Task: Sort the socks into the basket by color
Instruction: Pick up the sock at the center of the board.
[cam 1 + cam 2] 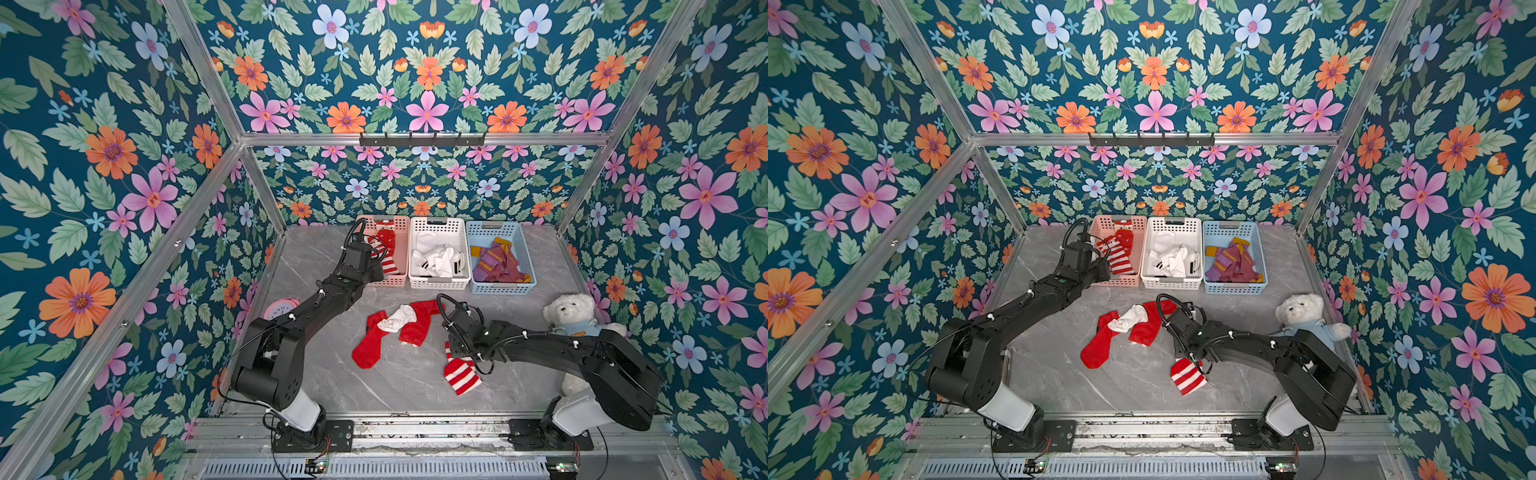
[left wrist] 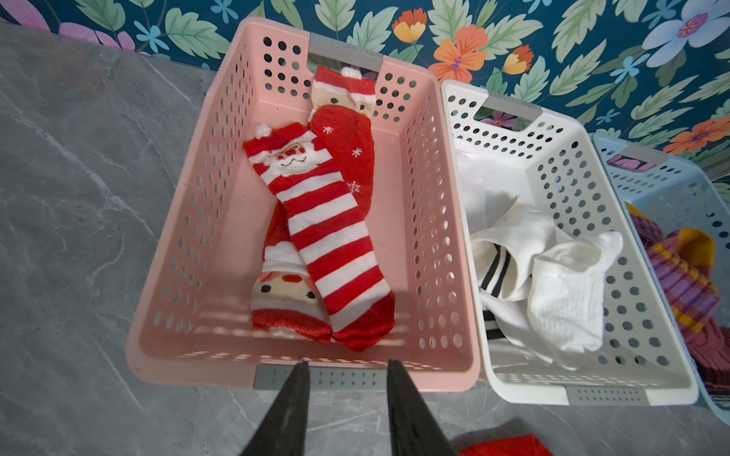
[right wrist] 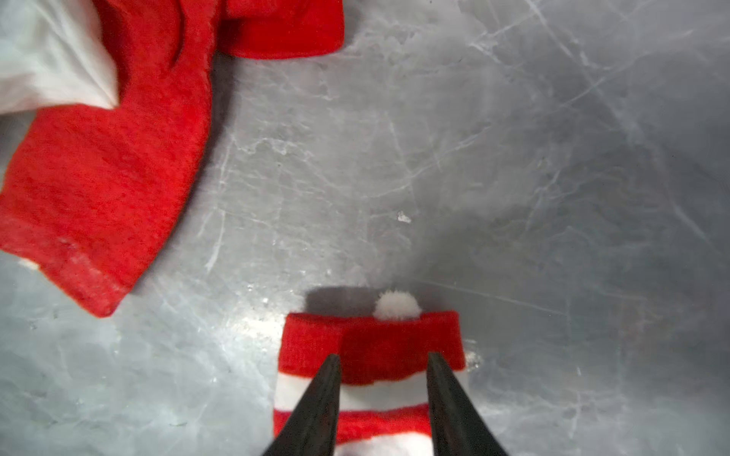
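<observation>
The right gripper [image 3: 383, 357] is open, its tips straddling the cuff of a striped sock [image 3: 371, 335] that lies flat on the table [image 3: 513, 197], near right. The left gripper [image 2: 345, 363], open and empty, hangs over the near rim of the pink basket [image 2: 189, 375], far left, which holds red socks [image 2: 332, 244]. Plain red socks [image 1: 368, 349] lie mid-table.

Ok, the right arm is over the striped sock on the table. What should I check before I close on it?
1. Open right gripper: ok, jaws apart over the cuff of the striped sock.
2. Sock clear of neighbours: ok, it lies apart from the red socks.
3. Fingertip height over the fabric: cannot tell.
4. Empty left gripper: ok, open, nothing between the jaws.
5. Room in the pink basket: ok, bare floor shows inside.
6. Route to that basket: not ok, the left arm sits at its near rim and may need to back off.
</observation>
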Tool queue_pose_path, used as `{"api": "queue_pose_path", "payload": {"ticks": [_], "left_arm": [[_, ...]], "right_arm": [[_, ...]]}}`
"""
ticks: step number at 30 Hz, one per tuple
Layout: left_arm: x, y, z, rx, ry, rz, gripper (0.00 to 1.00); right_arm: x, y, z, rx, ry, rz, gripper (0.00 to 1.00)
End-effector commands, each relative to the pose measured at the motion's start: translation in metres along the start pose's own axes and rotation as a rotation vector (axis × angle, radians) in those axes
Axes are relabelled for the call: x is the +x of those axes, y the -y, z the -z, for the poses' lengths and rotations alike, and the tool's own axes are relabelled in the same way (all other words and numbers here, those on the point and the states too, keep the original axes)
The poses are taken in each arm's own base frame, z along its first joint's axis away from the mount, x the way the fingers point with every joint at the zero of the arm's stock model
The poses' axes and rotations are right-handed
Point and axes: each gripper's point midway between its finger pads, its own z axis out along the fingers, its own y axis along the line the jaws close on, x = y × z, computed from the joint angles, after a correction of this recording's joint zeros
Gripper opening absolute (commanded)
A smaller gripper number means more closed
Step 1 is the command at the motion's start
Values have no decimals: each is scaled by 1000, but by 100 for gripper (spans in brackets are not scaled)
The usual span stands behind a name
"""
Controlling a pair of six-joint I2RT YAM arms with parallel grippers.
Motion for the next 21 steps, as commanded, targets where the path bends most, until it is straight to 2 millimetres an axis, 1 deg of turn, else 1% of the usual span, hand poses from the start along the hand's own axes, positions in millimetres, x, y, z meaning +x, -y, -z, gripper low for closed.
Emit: {"api": "queue_pose_path", "payload": {"ticks": [1,3,6,11,12,17,21], "left_arm": [[-2,-1,1,-6,3,-1,36],[-2,-1,1,-8,3,-1,36],[-1,-2,2,-11,1,-2,36],[0,-3,2,-14,-2,-3,36],[0,-3,2,-14,0,-2,36],[1,-3,3,-14,-2,-2,36],[1,-3,4,-13,-1,-2,36]], "right_arm": [[-1,-5,-5,-13,0,-28,39],[0,-7,-9,-16,-6,-31,39],[2,-8,-14,-14,-17,-33,35],[3,-9,-17,-13,-26,-33,21],[3,-9,-16,-12,-27,-33,20],[-5,-11,-9,-20,-2,-30,14],[-16,-13,2,-25,32,-14,12]]}}
